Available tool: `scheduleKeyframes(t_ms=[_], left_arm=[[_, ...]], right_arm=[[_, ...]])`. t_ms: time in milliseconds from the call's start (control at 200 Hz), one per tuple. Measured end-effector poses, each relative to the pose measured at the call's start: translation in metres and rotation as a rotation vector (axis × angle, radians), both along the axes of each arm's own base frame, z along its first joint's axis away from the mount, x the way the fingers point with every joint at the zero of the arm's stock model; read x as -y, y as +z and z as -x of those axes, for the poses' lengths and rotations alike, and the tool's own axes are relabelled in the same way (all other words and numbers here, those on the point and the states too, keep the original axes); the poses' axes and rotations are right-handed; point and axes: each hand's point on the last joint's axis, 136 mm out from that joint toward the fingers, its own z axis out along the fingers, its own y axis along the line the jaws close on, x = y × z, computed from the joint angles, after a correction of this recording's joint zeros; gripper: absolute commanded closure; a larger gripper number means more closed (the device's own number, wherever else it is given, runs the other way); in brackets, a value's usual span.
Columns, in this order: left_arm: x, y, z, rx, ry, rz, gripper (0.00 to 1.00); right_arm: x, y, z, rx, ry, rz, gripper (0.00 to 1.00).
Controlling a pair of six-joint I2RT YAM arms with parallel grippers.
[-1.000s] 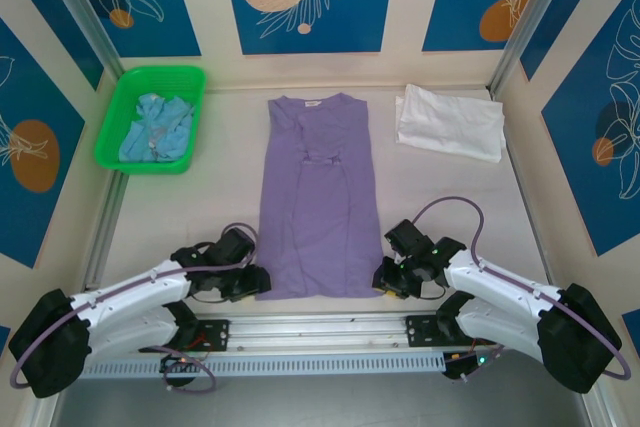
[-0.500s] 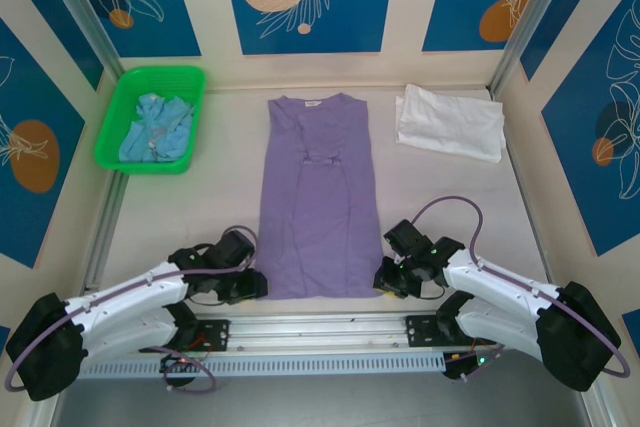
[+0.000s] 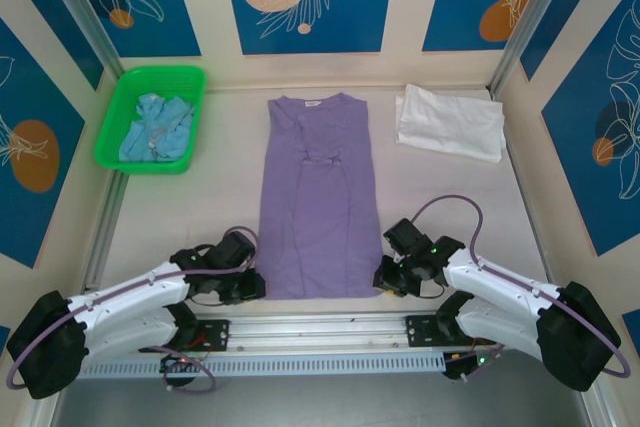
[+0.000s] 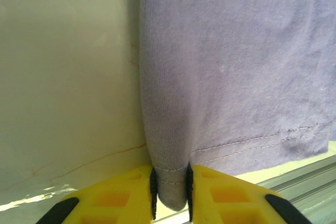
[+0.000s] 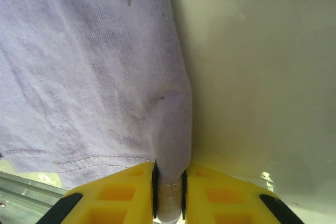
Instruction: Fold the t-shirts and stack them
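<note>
Down at the table's point(image 3: 200, 212) near edge, the left gripper point(image 4: 171, 195) pinches the lavender t-shirt's point(image 3: 320, 197) left hem corner; the right gripper point(image 5: 169, 198) clamps its right hem corner; the shirt lies flat mid-table; the white t-shirt point(image 3: 450, 122) rests far right.

No text I can actually read here, honestly. The purple shirt point(image 3: 320, 207) has a little neck tag point(image 3: 313, 103), but it's too tiny to make out.

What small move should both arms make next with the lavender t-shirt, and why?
Probably lift both hem corners together and carry them toward the collar: the left gripper and right gripper each pinch a near corner of the flat lavender t-shirt between their fingers.
</note>
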Motion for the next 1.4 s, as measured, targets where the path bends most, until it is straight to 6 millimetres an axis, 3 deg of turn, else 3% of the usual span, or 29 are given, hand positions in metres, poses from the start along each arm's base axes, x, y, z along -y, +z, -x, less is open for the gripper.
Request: scheduleKeyframes(t_ms=[175,440,735,875,975,1105,1210,1400], left_arm=[[-0.002,0.001,-0.001,0.008,-0.011,-0.012,1.0],[-0.004,0.02,-0.007,0.052,-0.07,-0.052,1.0],[-0.009,0.017,0.024,-0.015,-0.191,-0.097,1.0],[-0.004,0.036,0.022,0.02,-0.197,-0.052,1.0],[0.007,0.059,0.009,0.079,-0.185,-0.017,1.0],[0.021,0.088,-0.02,0.141,-0.152,0.006,1.0],[0.027,0.108,-0.057,0.193,-0.103,0.005,1.0],[0.024,0.141,-0.138,0.308,-0.001,-0.034,1.0]], right_arm=[[0.001,0.0,-0.001,0.005,0.002,0.005,1.0],[-0.004,0.004,0.002,0.015,0.035,0.013,1.0],[-0.011,0.002,0.034,-0.021,0.146,0.052,1.0],[-0.01,0.013,0.033,0.005,0.131,0.06,1.0],[-0.014,0.032,0.019,0.058,0.097,0.045,1.0],[-0.021,0.067,-0.017,0.154,0.016,-0.006,1.0],[-0.02,0.089,-0.051,0.216,-0.058,-0.032,1.0],[-0.009,0.108,-0.122,0.26,-0.166,-0.015,1.0]])
